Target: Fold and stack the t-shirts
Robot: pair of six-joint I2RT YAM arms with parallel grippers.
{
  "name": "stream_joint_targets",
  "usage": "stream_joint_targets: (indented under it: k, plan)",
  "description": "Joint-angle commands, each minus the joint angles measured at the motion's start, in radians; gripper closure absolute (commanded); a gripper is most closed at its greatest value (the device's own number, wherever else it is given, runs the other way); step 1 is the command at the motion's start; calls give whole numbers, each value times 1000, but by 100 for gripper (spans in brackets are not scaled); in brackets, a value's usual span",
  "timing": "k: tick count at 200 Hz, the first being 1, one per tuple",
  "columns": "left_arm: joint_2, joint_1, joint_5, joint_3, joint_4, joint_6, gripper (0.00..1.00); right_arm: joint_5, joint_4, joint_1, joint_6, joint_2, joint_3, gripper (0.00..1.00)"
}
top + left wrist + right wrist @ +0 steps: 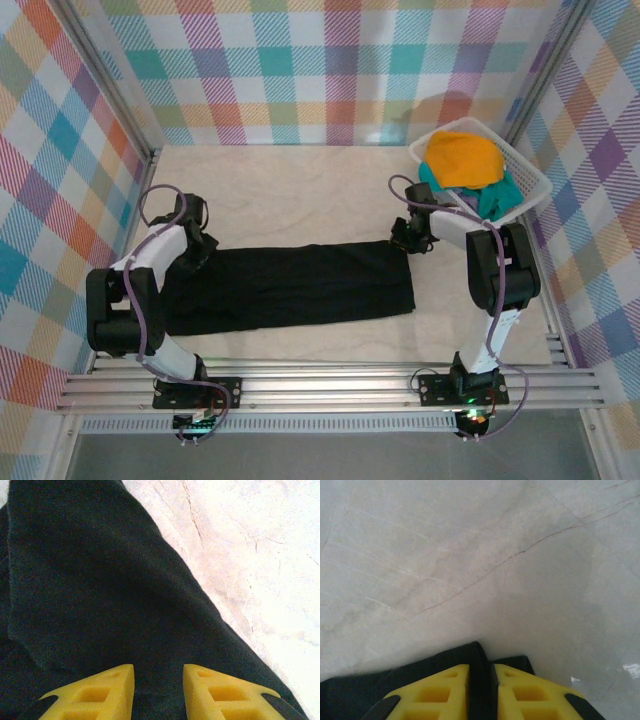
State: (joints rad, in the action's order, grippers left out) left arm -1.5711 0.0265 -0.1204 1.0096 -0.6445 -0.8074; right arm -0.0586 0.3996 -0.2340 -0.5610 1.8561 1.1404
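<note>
Our right gripper point(481, 667) is closed down on cloth: we see its 2 yellow fingers pressed nearly together with a thin fold of the black t-shirt point(290, 288) pinched between them. It grips the shirt's far right corner, just above the pale table point(300, 190).

At the opposite end of the same shirt, the left gripper point(158, 672) has its 2 fingers a narrow way apart. Black cloth lies under the gap, and we see nothing caught between the tips.

From above, we see the black t-shirt spread flat as a long band across the table, between the 2 arms and toward the near edge.

Behind the right arm, a white lattice basket point(535, 180) stands in the far right corner. An orange-yellow t-shirt point(462, 158) lies heaped on top in it, with a teal t-shirt point(497, 200) beneath, showing toward the near rim. Both lie apart from the black one.
</note>
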Motion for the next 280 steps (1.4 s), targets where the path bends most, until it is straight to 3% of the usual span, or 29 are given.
stream_joint_targets:
  k: [1, 55, 88, 134, 178, 280]
  plan:
    - [-22, -2, -8, -11, 6, 6, 69, -43, -8, 7, -1, -4, 16, 86]
    - [-26, -2, -9, -34, 13, 10, 70, -11, -6, 6, -16, -19, 13, 88]
    - [-26, -2, -12, -35, 12, 11, 70, 5, -1, 7, -25, -45, 10, 100]
    - [-59, 0, -27, -31, -1, 6, 72, 63, 24, 10, -27, -72, 10, 100]
    - [-138, 73, 55, -101, 52, -76, 79, 81, 43, 58, -34, -59, 20, 100]
    - [-191, 68, 38, -10, 60, -12, 81, 63, 106, 121, -34, 11, 112, 100]
